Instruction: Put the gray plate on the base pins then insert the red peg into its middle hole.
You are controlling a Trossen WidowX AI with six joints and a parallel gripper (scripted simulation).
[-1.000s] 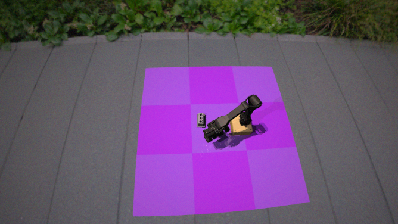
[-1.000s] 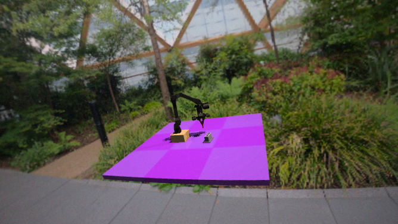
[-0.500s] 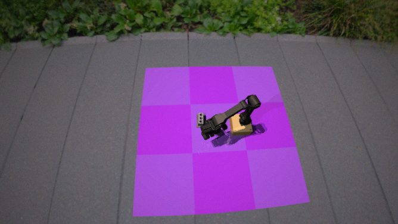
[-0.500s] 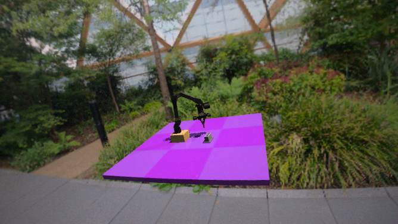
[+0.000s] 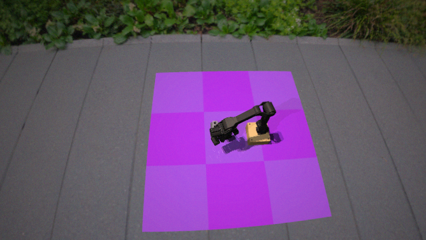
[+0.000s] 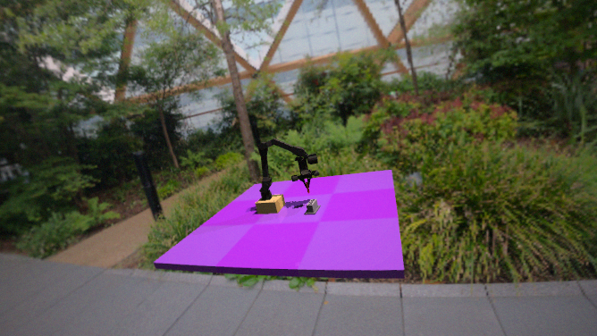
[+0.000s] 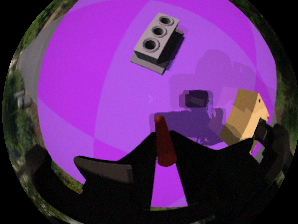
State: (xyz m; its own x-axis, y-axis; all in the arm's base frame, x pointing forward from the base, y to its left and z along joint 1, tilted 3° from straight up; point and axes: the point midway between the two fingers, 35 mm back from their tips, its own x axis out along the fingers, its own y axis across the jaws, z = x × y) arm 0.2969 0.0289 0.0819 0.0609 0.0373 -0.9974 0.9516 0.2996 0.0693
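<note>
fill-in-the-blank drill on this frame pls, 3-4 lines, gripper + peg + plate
1. The gripper is shut on the ____ peg.
2. In the wrist view, the gray plate shows ____ holes in a row along its top.
3. The peg is not yet in the plate; it hangs ____ the purple mat.
4. The arm stands on a ____-colored base block.

Missing words: red; three; above; tan
</note>
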